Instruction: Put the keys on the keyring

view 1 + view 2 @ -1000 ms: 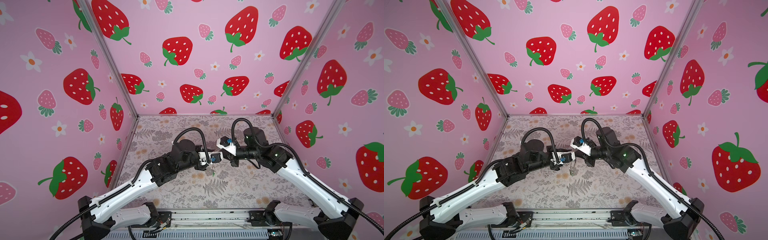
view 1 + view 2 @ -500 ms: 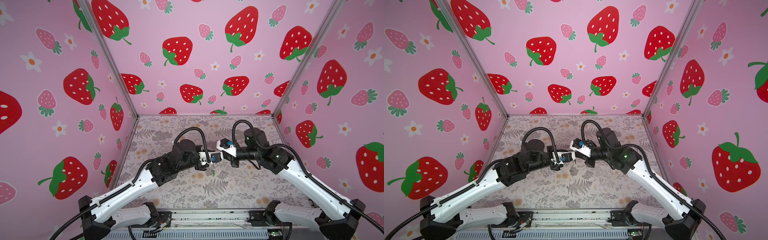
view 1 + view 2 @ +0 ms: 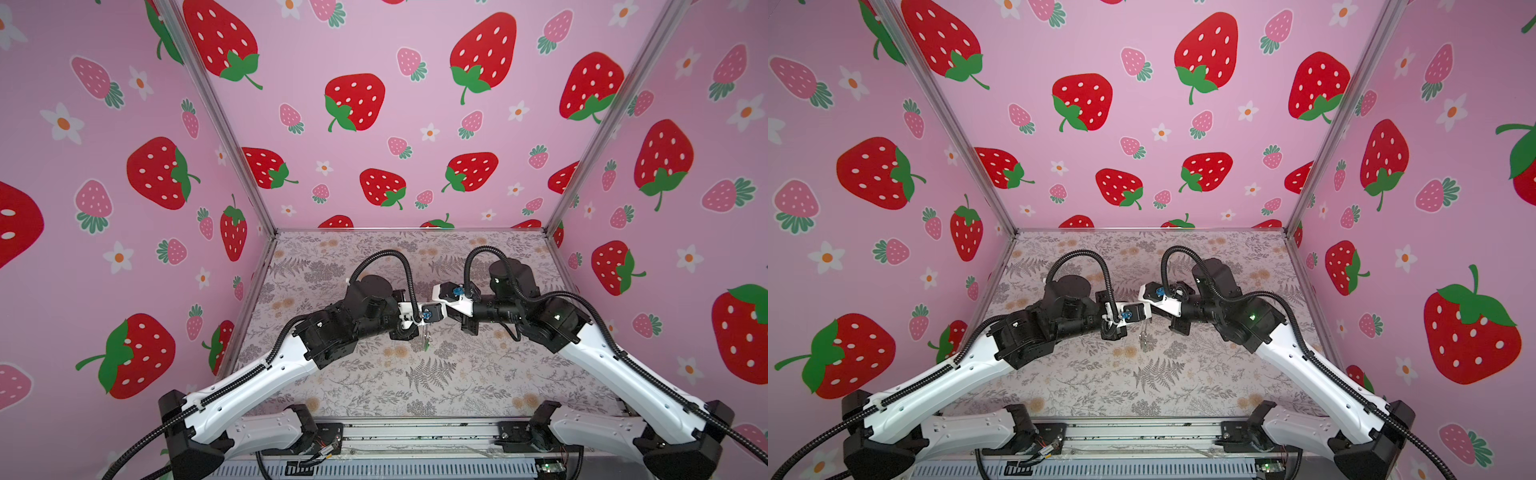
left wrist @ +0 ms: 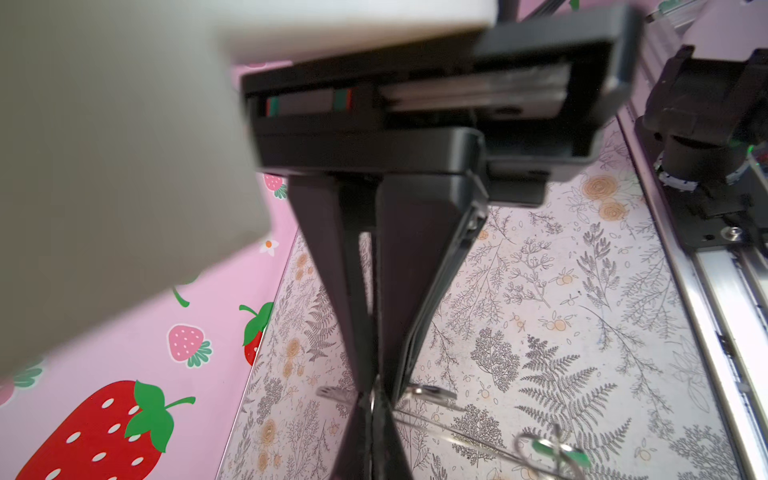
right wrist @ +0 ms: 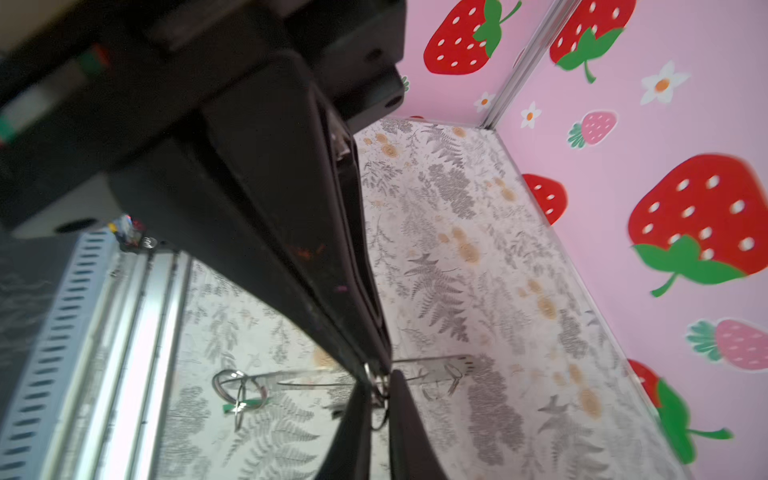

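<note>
Both grippers meet tip to tip above the middle of the floral table (image 3: 457, 374). The keyring (image 3: 424, 334), thin grey metal, hangs edge-on below them. In the left wrist view my left gripper (image 4: 372, 390) is shut on the keyring's (image 4: 428, 391) flat rim. A wire runs from there to a small loop carrying the green key (image 4: 559, 453). My right gripper (image 5: 377, 372) has its tips at the keyring (image 5: 440, 365) from the opposite side. Whether they still pinch it is hidden. The green key (image 5: 245, 404) dangles clear of both. The left gripper's fingers (image 5: 415, 440) show beneath.
Pink strawberry walls (image 3: 124, 208) close in the table on three sides. An aluminium rail (image 3: 415, 434) with both arm bases runs along the front edge. The right arm's base joint (image 4: 706, 124) shows beside that rail in the left wrist view.
Both arms have barely moved. The grippers stay tip to tip at the hanging keyring.
</note>
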{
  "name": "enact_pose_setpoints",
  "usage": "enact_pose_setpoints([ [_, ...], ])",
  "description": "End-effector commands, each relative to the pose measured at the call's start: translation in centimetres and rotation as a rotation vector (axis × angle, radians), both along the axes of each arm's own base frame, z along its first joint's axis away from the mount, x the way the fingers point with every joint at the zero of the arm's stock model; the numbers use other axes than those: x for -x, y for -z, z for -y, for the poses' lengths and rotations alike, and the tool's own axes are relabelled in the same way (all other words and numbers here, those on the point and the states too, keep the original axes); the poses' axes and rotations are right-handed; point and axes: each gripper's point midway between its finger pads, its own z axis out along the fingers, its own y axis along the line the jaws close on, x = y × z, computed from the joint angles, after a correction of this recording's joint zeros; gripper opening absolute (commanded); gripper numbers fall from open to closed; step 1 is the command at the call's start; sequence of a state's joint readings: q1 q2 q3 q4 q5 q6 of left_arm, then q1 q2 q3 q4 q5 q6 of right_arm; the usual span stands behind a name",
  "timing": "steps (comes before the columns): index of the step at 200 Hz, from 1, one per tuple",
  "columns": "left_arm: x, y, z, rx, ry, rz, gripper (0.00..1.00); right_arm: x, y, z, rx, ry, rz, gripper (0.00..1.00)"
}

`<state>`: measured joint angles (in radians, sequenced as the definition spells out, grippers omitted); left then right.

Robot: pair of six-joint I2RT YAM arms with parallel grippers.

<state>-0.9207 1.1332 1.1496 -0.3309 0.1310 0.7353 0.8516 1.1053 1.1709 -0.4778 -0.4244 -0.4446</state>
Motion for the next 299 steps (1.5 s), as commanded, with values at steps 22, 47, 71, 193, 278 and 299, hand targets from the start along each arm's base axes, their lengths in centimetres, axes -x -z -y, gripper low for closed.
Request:
enact_pose_setpoints([
  [22, -0.1, -2.9, -0.4, 0.145, 0.013, -0.036, 0.0, -0.7, -3.0, 1.3, -0.15, 0.094, 0.147, 0.37],
  [47, -0.3, -4.6, -0.9, 0.263, 0.009, -0.059, 0.0, -0.3, -2.4, 1.4, -0.192, 0.088, 0.131, 0.41],
  [71, -0.4, -5.8, -1.1, 0.342, 0.005, -0.075, 0.0, 0.0, -2.2, 0.9, -0.219, 0.059, 0.107, 0.41],
  [193, -0.6, -7.9, -1.2, 0.526, -0.003, -0.085, 0.0, -1.8, -3.2, -0.2, -0.286, 0.129, 0.052, 0.31],
  [278, -0.6, -8.6, -1.2, 0.59, -0.003, -0.095, 0.0, -1.4, -2.6, -0.4, -0.254, 0.095, 0.06, 0.02],
  [299, -0.7, -8.8, -1.3, 0.61, -0.008, -0.089, 0.0, -1.2, -2.4, -0.7, -0.248, 0.072, 0.051, 0.0],
])
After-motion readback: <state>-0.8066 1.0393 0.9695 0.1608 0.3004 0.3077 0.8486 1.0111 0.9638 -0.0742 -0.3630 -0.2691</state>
